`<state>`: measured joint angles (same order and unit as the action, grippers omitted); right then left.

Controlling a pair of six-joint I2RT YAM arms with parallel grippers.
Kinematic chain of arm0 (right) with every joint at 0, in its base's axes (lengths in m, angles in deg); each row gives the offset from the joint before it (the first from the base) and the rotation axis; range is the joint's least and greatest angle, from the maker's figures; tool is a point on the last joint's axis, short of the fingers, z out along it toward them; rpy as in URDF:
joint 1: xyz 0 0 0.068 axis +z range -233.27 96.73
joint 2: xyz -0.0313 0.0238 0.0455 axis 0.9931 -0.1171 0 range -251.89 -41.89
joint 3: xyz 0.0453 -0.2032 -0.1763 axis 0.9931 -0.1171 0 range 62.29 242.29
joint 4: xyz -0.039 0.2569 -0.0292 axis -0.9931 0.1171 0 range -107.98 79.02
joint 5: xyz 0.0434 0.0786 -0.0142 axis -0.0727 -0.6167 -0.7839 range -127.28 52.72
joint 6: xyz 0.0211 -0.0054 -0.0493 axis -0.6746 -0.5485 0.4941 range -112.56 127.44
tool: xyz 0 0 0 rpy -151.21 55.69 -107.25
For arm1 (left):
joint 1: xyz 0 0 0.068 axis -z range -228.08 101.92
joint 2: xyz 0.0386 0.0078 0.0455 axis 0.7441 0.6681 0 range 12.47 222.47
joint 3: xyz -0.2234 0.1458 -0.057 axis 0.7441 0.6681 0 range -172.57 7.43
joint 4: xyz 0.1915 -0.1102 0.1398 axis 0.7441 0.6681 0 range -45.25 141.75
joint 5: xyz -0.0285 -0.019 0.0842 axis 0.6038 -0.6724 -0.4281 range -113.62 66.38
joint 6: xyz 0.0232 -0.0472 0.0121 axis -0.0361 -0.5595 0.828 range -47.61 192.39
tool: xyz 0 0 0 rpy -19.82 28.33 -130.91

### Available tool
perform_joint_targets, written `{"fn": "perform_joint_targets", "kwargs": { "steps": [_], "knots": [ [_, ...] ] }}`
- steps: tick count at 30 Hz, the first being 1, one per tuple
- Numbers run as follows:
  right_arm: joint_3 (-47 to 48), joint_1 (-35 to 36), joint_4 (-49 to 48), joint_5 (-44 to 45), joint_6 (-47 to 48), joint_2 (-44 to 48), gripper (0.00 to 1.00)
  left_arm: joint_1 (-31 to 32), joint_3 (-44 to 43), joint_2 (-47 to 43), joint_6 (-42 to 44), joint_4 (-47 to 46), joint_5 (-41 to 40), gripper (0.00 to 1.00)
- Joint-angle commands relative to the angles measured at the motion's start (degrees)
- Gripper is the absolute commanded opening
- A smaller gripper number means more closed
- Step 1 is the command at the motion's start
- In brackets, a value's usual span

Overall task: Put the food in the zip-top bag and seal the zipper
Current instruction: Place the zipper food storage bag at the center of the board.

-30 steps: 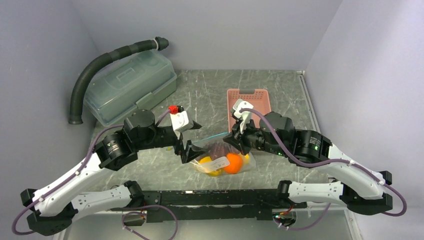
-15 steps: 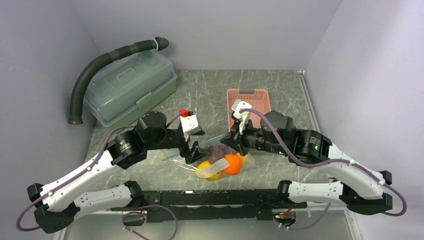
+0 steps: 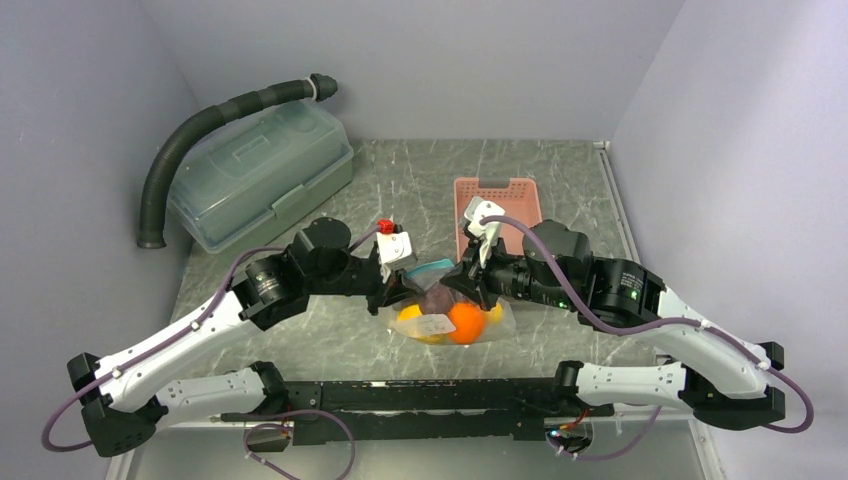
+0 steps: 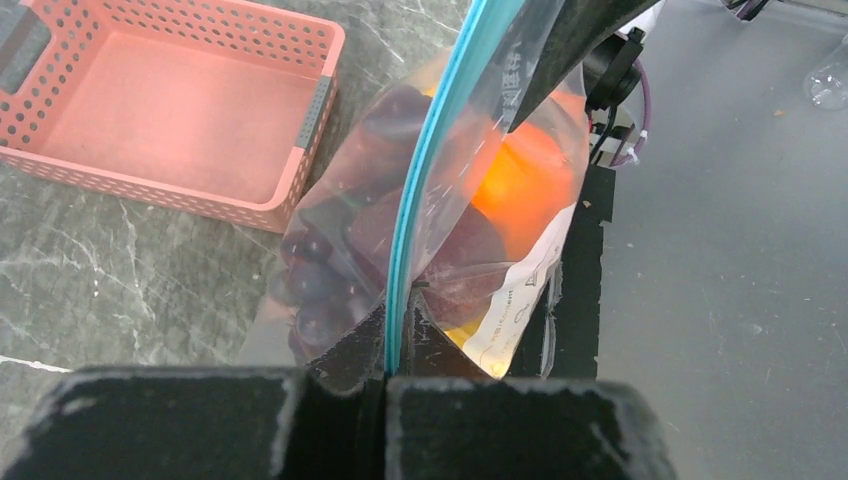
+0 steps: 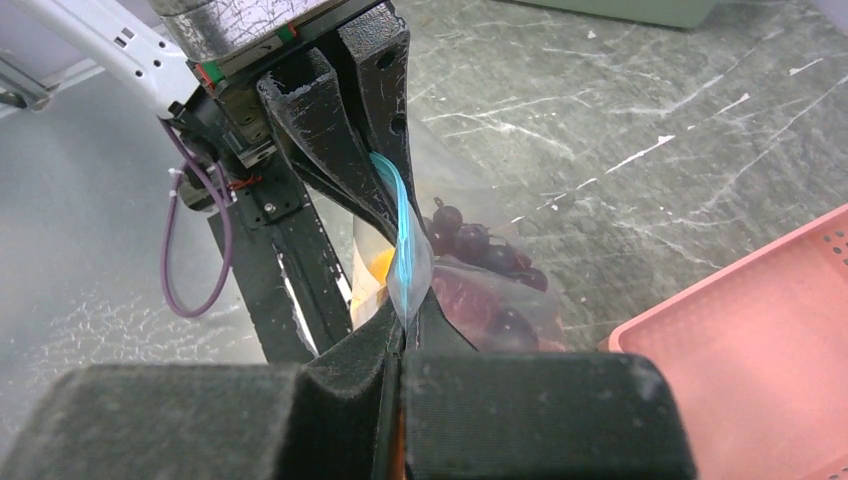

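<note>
Sealing the bag (image 3: pixel 440 322), we are clamping left gripper (image 4: pixel 388 345) and right gripper (image 5: pixel 404 328) on the zipper (image 4: pixel 432 160), probably best pulling it taut while sliding, food (image 4: pixel 520 185) inside.

Nothing can be read in any view. The only candidate is a white paper label (image 4: pixel 520 300) stuck on the clear floppy plastic zip-top bag (image 4: pixel 345 190). Any print on it is too small and blurred to make out, and from the top camera it shows as a plain white patch.
</note>
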<state>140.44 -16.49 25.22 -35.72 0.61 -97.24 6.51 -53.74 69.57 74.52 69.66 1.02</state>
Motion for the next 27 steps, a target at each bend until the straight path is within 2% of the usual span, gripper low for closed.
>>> {"fn": "perform_joint_targets", "kwargs": {
  "steps": [1, 3, 6, 9, 13, 19, 23, 27],
  "knots": [
    [1.87, -0.07, -7.23, 1.16, 0.07, 0.93, 0.0, 0.0, -2.2, -0.04, 1.13, 0.72, -0.25, 0.0],
    [1.39, -0.07, -7.19, 1.83, 0.06, 1.1, 0.0, -0.01, -2.2, -0.27, 1.12, 0.84, -1.48, 0.0],
    [0.47, -0.08, -7.17, 3.81, 0.1, 1.87, 0.09, -0.01, -2.16, -0.86, 0.95, 0.99, -5.09, 0.0],
    [-0.37, -0.07, -7.19, 6.38, -0.17, 3.03, 0.29, -0.01, -2.68, -0.83, 0.99, 1.62, -10.01, 0.0],
    [-0.6, -0.07, -5.73, 12.06, -0.19, 4.26, 0.47, 0.04, -4.62, 0.46, 1.52, 3.49, -17.63, 0.0],
    [-1.77, -0.12, -3.31, 18.45, -0.42, 6.83, 0.57, -0.01, -6.27, 1.89, 1.79, 3.85, -27.89, 0.0],
    [-3.67, -0.08, -2.95, 20.21, -1.14, 8.45, 0.58, -0.09, -8.78, 4.63, 3.61, 4.9, -38.45, 0.0],
    [-6.2, -0.14, -3.89, 20.67, -1.94, 9.78, 0.59, -0.7, -8.08, 6.38, 7.22, 0.15, -45.92, 0.0]
  ]
}}
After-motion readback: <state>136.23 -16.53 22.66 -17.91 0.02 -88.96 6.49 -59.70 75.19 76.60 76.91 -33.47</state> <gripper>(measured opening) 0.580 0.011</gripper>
